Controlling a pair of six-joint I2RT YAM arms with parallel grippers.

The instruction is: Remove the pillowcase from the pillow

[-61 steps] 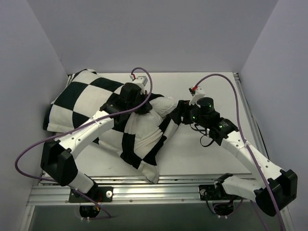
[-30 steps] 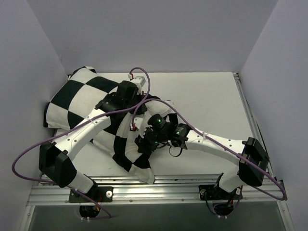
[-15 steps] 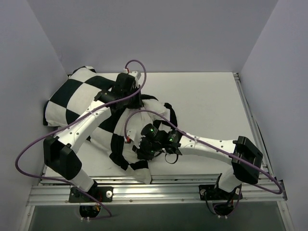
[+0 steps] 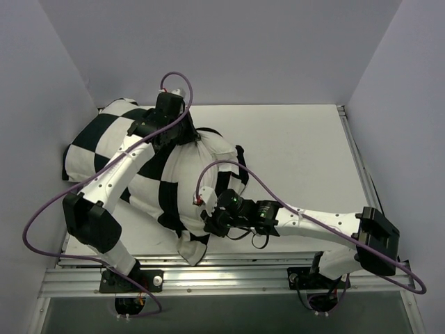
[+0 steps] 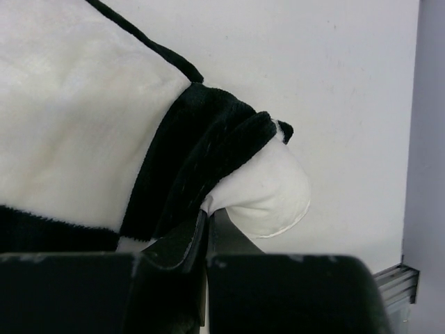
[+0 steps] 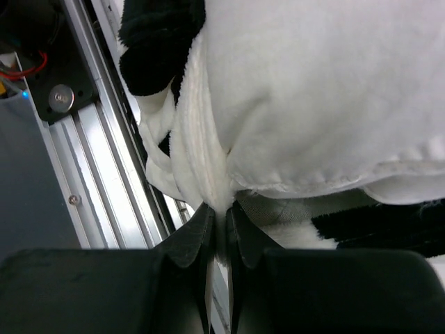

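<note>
The black and white checkered pillowcase [image 4: 111, 149] lies bunched across the left half of the table. A plain white corner of the pillow [image 5: 268, 188] pokes out of a black fold of the pillowcase [image 5: 201, 139]; the remainder of the pillow is hidden inside. My left gripper [image 4: 189, 137] [image 5: 207, 216] is shut on that pillow corner near the back of the table. Close to the table's front edge, my right gripper [image 4: 208, 224] [image 6: 221, 212] is shut on a white plush fold of the pillowcase [image 6: 201, 160], which hangs over the front edge.
An aluminium rail [image 4: 243, 268] [image 6: 104, 174] runs along the table's near edge, right beside the right gripper. Purple cables [image 4: 229, 167] loop over both arms. Walls close in the table on the left, back and right. The bare white tabletop [image 4: 299, 153] stretches to the right.
The right gripper moved toward the near edge and shut on the pillowcase fold. The left arm drew back toward the far left, still holding the pillow corner. The fabric stretched between them.
</note>
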